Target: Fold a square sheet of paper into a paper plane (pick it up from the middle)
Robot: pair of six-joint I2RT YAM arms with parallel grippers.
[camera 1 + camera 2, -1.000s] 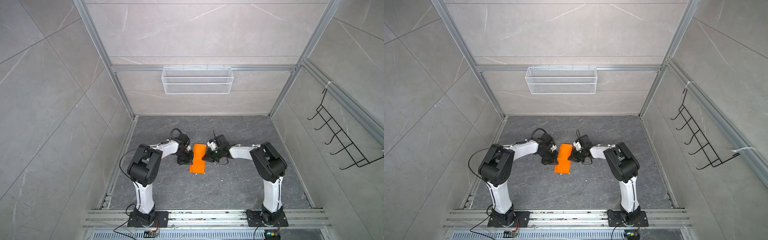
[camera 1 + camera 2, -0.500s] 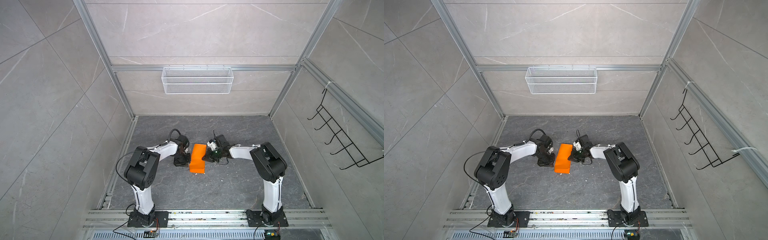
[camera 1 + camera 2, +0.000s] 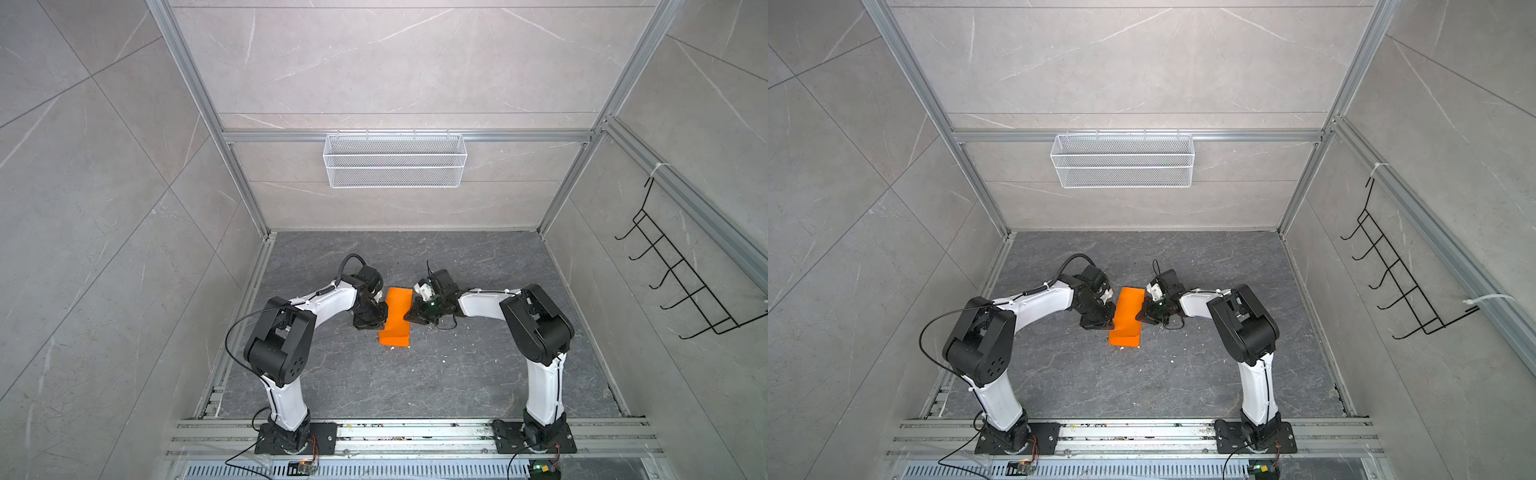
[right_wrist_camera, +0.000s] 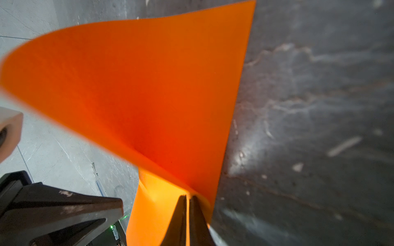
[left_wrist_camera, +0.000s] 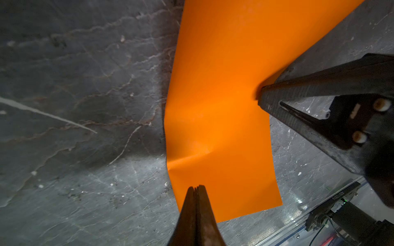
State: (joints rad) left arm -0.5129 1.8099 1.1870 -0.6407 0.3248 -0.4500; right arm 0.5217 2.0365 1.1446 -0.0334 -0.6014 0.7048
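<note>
At frame centre our square sheet of paper (image 3: 397, 313) is merely doubled over, wings unmade; right gripper (image 4: 187, 197) pinches its edge; left gripper (image 5: 196, 188) clenched, seemingly empty, beside it.

Dark marbled floor (image 3: 415, 382), grey tiled walls (image 3: 395, 62)

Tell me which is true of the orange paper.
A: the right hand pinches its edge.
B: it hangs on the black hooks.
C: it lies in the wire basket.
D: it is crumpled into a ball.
A: the right wrist view shows the orange paper running between the shut tips of the right hand.
</note>
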